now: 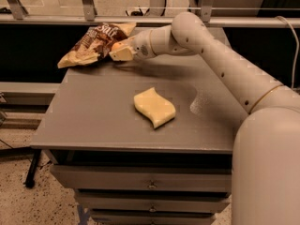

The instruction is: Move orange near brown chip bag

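The brown chip bag [91, 43] lies crinkled at the back left corner of the grey table [93, 111], with white "Salt" lettering on it. My gripper [118, 51] reaches in from the right and sits just above the table, right beside the bag's right edge. A small patch of the orange [114, 45] shows between the pale fingers [123, 55], which are opening around it. Most of the orange is hidden by the fingers.
A pale yellow wavy sponge [154, 108] lies near the table's middle. My arm [220, 60] stretches across the back right of the table. A metal rail [70, 18] runs behind the table. Drawers [150, 184] are below the front edge.
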Controlling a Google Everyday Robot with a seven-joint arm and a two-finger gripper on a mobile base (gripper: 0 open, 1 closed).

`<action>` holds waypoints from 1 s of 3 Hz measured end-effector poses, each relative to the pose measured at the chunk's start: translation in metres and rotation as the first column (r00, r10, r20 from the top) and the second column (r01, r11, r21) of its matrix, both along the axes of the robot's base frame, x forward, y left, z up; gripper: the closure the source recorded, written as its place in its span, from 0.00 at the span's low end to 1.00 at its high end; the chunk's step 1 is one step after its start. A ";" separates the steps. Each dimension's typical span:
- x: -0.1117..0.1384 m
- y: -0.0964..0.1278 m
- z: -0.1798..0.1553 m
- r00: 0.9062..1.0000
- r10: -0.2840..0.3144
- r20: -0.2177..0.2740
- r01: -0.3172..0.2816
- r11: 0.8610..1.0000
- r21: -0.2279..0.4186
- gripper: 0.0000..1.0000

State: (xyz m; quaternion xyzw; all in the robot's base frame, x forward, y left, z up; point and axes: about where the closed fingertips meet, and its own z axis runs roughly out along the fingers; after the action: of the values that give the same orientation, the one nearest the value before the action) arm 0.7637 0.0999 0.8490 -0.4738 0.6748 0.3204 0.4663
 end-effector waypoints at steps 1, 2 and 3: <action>0.002 0.003 -0.001 1.000 -0.007 -0.004 0.007 1.000 0.005 0.00; 0.002 0.003 -0.001 1.000 -0.007 -0.004 0.007 1.000 0.006 0.00; 0.005 -0.018 0.009 0.999 -0.051 0.000 0.051 0.998 0.034 0.00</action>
State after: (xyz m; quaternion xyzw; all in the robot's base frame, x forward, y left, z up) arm 0.7688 0.0815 0.8578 -0.4485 0.6811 0.3196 0.4825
